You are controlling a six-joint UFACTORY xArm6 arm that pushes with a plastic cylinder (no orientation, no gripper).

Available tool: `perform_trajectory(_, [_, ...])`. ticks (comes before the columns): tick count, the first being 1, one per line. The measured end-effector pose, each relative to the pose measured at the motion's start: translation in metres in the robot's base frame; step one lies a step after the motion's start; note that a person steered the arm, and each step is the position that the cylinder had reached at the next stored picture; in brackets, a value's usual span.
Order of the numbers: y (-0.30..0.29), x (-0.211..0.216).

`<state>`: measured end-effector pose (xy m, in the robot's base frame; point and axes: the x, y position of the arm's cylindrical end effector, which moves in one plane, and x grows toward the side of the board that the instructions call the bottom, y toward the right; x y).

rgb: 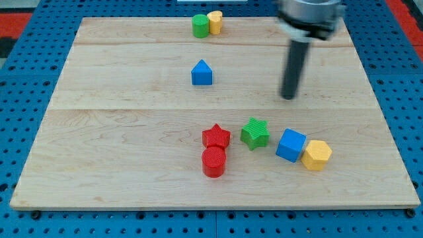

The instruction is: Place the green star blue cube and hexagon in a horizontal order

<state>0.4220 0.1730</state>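
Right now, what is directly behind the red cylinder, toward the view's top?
The red star sits right behind the red cylinder, seemingly touching it. The cylinder covers the star's lower edge, so the contact itself cannot be seen. My tip is far off, up and right.

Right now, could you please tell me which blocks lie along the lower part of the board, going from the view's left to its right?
Red star with the red cylinder just below it → green star → blue cube → yellow hexagon. My tip is above them, toward the view's top.
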Motion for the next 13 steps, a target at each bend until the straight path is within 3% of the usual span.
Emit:
perform_trajectory(1, [0.063, 0.051])
perform_trajectory(2, [0.071, 0.1])
perform_trajectory(11, [0.07, 0.127])
perform_trajectory(13, [0.071, 0.194])
